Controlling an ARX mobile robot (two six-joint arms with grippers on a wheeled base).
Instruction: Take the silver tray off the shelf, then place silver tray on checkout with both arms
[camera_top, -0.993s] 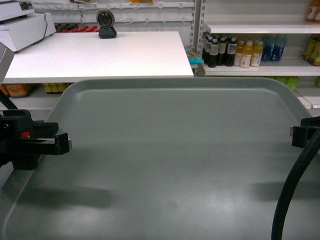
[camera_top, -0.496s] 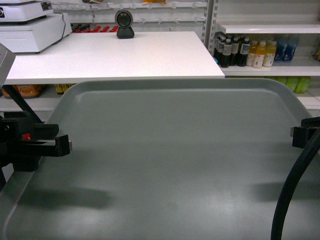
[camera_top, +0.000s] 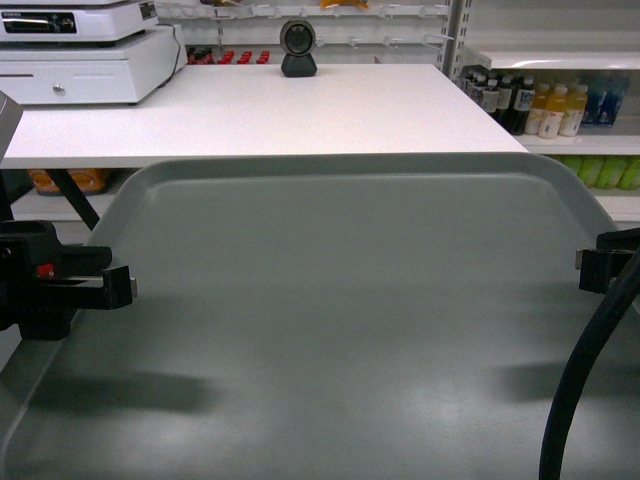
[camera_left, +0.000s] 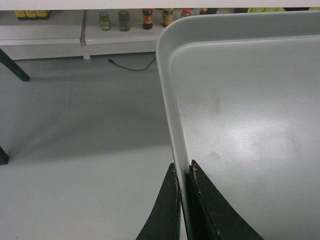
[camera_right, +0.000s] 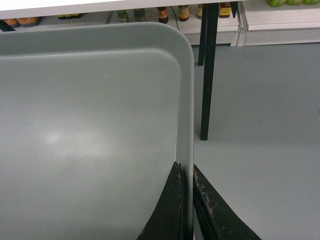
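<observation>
The silver tray (camera_top: 340, 320) is held in the air between the two arms, level and plain inside, filling the lower part of the head view. Its far rim lies just before the near edge of the white bench (camera_top: 270, 110), the checkout, and sits below the benchtop line in that view; the tray does not rest on the bench.

The left tool (camera_left: 184, 172) pinches the tray's left rim: in the left wrist view one black finger (camera_left: 167, 210) lies outside the rim and the other inside, pressed against the thin wall with the grey floor (camera_left: 75, 150) below. The right tool (camera_right: 186, 172) pinches the right rim in the same way, one finger (camera_right: 167, 210) on the tray's inner side and one outside, near the rounded far corner. A dark bench leg (camera_right: 207, 70) stands beyond that corner.

On the bench, a white cash register (camera_top: 85, 60) sits at the far left corner and a small dark scanner (camera_top: 298, 48) stands at the far edge near the middle. Beyond the bench's right edge, store shelves (camera_top: 570, 55) carry bottles of drink (camera_top: 545, 108). A thick black cable (camera_top: 585, 370) curves across the tray's right side in the head view.
</observation>
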